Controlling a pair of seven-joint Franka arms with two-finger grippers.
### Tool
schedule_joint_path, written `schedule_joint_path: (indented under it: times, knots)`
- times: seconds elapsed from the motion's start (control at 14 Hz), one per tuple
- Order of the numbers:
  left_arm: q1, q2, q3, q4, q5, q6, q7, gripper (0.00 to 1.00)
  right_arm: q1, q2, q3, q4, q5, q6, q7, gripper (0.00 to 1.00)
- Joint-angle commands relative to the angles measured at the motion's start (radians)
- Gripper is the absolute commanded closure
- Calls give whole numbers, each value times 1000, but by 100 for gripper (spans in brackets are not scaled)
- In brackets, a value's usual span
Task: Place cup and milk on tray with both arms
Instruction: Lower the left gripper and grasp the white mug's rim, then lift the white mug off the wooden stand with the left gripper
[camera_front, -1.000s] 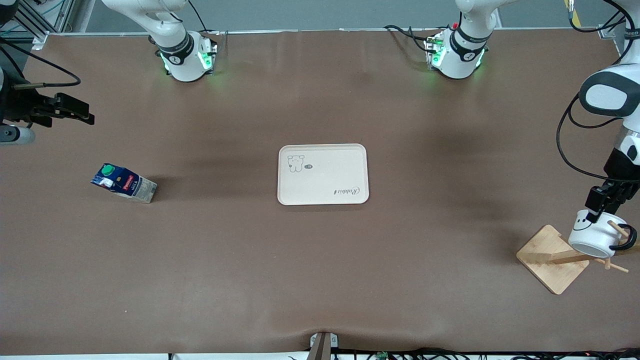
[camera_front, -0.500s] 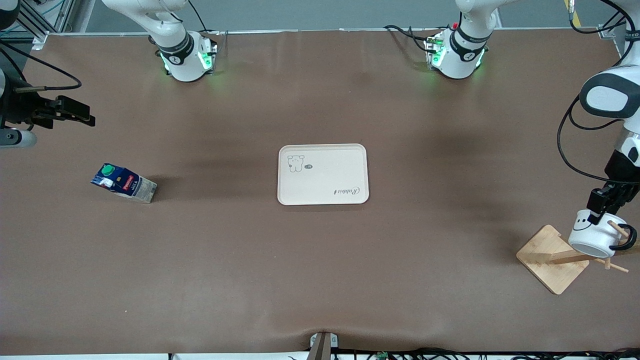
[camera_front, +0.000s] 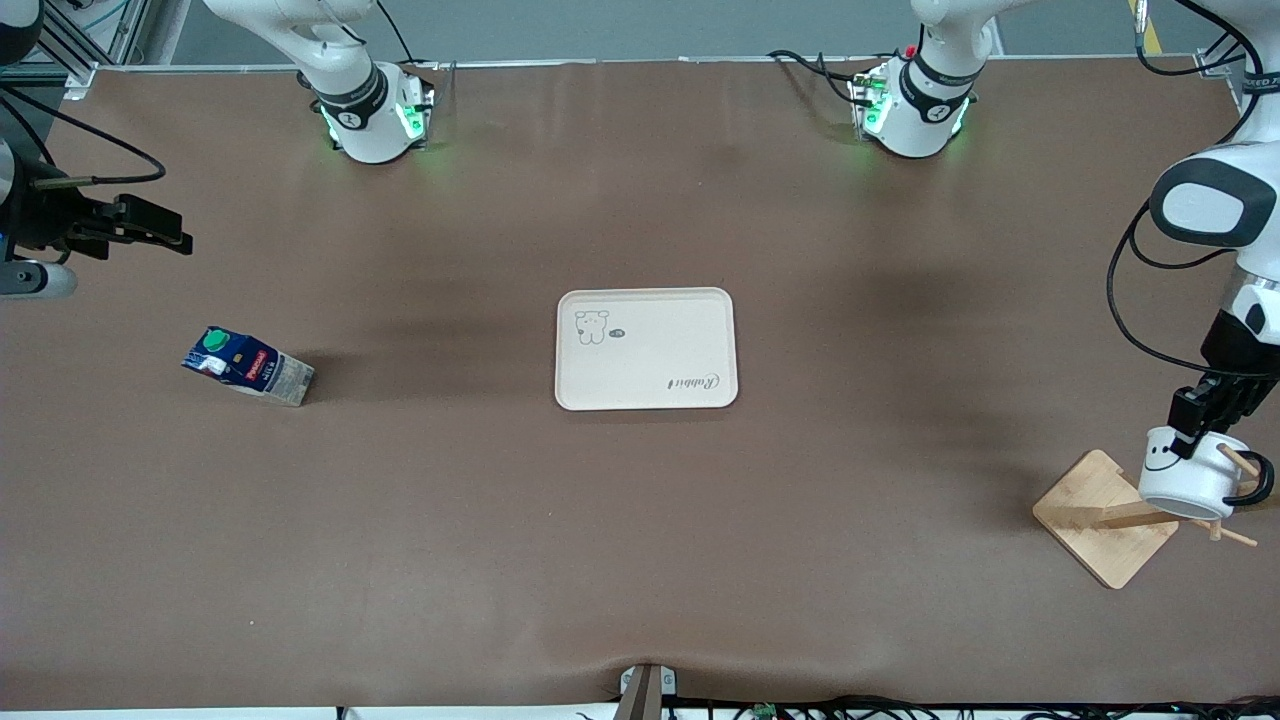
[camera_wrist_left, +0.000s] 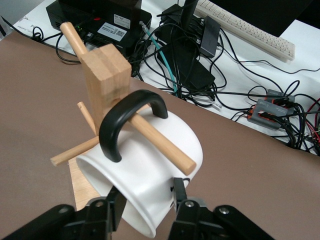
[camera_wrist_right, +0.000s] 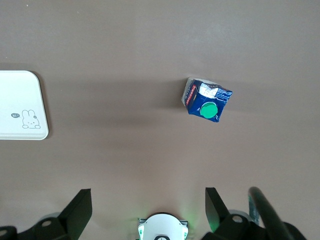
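The cup (camera_front: 1185, 485) hangs tilted by its black handle on a peg of a wooden rack (camera_front: 1100, 515) at the left arm's end of the table. My left gripper (camera_front: 1195, 432) is closing on the cup (camera_wrist_left: 150, 165), one finger (camera_wrist_left: 107, 202) on each side of its wall near the rim. The milk (camera_front: 247, 366) stands at the right arm's end; it also shows in the right wrist view (camera_wrist_right: 206, 100). The tray (camera_front: 660, 340) lies bare at the table's middle. My right gripper (camera_front: 150, 228) is open and empty, up in the air beside the milk.
The rack's post and pegs (camera_wrist_left: 105, 75) sit close round the cup's handle. A corner of the tray (camera_wrist_right: 20, 95) and the right arm's base (camera_wrist_right: 162, 227) show in the right wrist view. Cables and electronics lie off the table's edge (camera_wrist_left: 200, 60).
The left arm has shifted slightly, and the cup between its fingers has turned a little on the peg. The right gripper has barely drifted. Milk and tray have not moved.
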Motion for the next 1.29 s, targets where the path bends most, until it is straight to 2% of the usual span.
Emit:
schedule_joint_path:
  times: [0.0, 0.43, 0.64, 0.86, 1.21]
  knots:
    - [0, 14, -25, 16, -37, 20, 28, 61, -4, 13, -2, 21, 10, -12, -1, 0]
    - [-1, 4, -49, 13, -37, 20, 29, 98, -12, 19, -2, 21, 8, -12, 7, 0]
    - [2, -6, -75, 7, -38, 18, 28, 100, -9, 19, -3, 21, 4, -12, 7, 0]
    - [2, -60, -100, -21, -38, -9, 12, 100, -9, 19, -3, 21, 2, -12, -2, 0]
    - [2, -186, -118, -62, -38, -197, -18, 100, -24, 37, -6, 22, 4, -13, 9, 0]
